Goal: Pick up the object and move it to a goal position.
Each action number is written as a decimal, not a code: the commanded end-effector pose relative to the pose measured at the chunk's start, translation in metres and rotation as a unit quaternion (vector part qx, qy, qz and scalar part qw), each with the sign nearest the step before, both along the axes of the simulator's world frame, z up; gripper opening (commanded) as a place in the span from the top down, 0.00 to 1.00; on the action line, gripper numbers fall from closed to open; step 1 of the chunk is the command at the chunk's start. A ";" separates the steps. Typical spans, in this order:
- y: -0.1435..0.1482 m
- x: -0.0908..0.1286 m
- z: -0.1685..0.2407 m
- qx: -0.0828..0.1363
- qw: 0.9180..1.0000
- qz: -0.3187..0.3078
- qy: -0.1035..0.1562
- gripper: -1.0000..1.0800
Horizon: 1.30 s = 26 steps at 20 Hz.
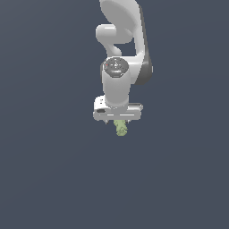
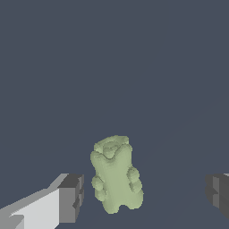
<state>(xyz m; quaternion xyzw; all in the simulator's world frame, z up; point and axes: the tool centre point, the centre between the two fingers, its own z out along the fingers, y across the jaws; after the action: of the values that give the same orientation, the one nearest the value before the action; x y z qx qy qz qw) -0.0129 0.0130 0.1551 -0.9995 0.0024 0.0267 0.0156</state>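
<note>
one object [image 2: 115, 174], plain dark grey surface [image 2: 112, 67]

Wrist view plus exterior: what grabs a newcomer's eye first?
In the wrist view, the lumpy pale olive-green object, shaped rather like a gummy bear, stands out against the plain dark surface, sitting between the two dark finger pads with clear gaps either side. In the exterior view, the white arm hangs straight over it, with the gripper open and the object poking out just below.
</note>
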 end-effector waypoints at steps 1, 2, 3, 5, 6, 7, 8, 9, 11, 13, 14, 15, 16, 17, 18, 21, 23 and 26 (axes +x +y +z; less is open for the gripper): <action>0.001 -0.002 -0.002 -0.001 1.000 0.006 -0.001 0.04; 0.002 -0.004 -0.004 -0.001 1.000 0.009 -0.002 0.04; 0.002 -0.005 -0.006 -0.002 1.000 0.014 -0.003 0.04; 0.004 -0.009 -0.010 -0.003 1.000 0.025 -0.006 0.04; 0.005 -0.011 -0.012 -0.004 0.999 0.031 -0.007 0.04; 0.006 -0.014 -0.015 -0.005 0.999 0.038 -0.009 0.04; 0.008 -0.017 -0.018 -0.005 0.999 0.046 -0.011 0.04; 0.009 -0.020 -0.021 -0.006 0.998 0.055 -0.013 0.04; 0.012 -0.027 -0.027 -0.008 0.997 0.073 -0.017 0.04; 0.014 -0.033 -0.033 -0.009 0.996 0.089 -0.020 0.04; 0.015 -0.036 -0.035 -0.010 0.995 0.095 -0.022 0.04; 0.016 -0.039 -0.037 -0.011 0.995 0.101 -0.023 0.04; 0.017 -0.041 -0.039 -0.011 0.994 0.107 -0.025 0.04; 0.018 -0.043 -0.040 -0.011 0.993 0.111 -0.026 0.04; 0.019 -0.044 -0.041 -0.012 0.993 0.115 -0.026 0.04; 0.020 -0.048 -0.044 -0.012 0.992 0.123 -0.028 0.04; 0.020 -0.048 -0.044 -0.012 0.992 0.124 -0.028 0.04; 0.020 -0.048 -0.045 -0.012 0.992 0.122 -0.028 0.04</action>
<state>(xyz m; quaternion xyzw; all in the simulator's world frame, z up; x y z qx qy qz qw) -0.0603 0.0331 0.1109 -0.9928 -0.1196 0.0007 0.0003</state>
